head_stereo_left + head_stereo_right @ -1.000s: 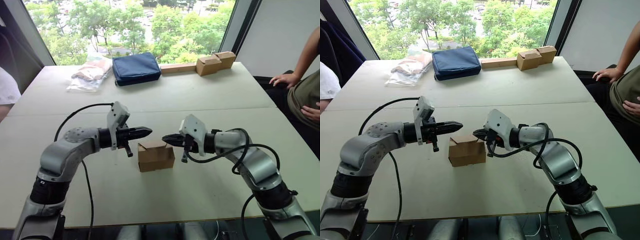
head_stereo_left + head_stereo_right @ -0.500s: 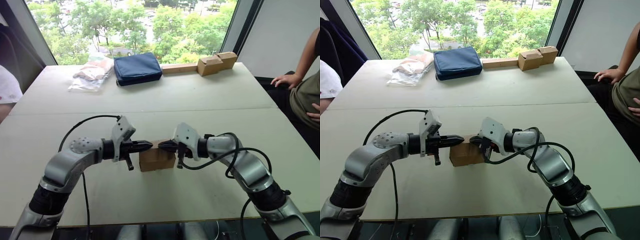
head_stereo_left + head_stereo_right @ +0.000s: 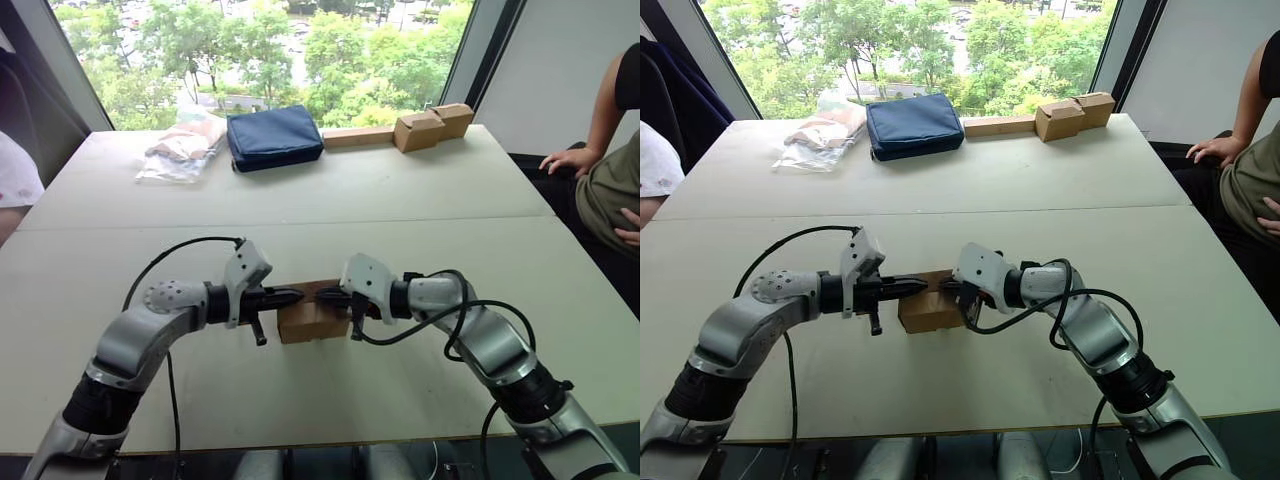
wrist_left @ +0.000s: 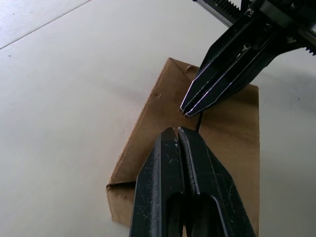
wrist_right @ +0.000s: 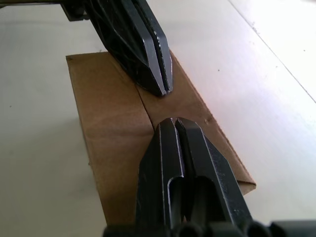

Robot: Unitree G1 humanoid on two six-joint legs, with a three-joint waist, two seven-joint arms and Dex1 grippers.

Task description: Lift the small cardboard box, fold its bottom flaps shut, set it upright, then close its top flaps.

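The left gripper (image 3: pixel 292 296) and the right gripper (image 3: pixel 330 297) both have their fingers pressed together, holding nothing, with the tips meeting almost nose to nose over the seam on the upper face of the small cardboard box (image 3: pixel 312 318). The box sits on the bench (image 3: pixel 400 190) between the two arms, its upper flaps (image 4: pixel 232 128) lying flat and closed. Whether the tips actually press on the cardboard or hover just above it is hard to tell from these angles. This looks like the last step, closing the top flaps, at or near its end. The next move probably calls for a light press along the seam to check the flaps stay down, then a straight lift away so neither tip catches a flap edge.
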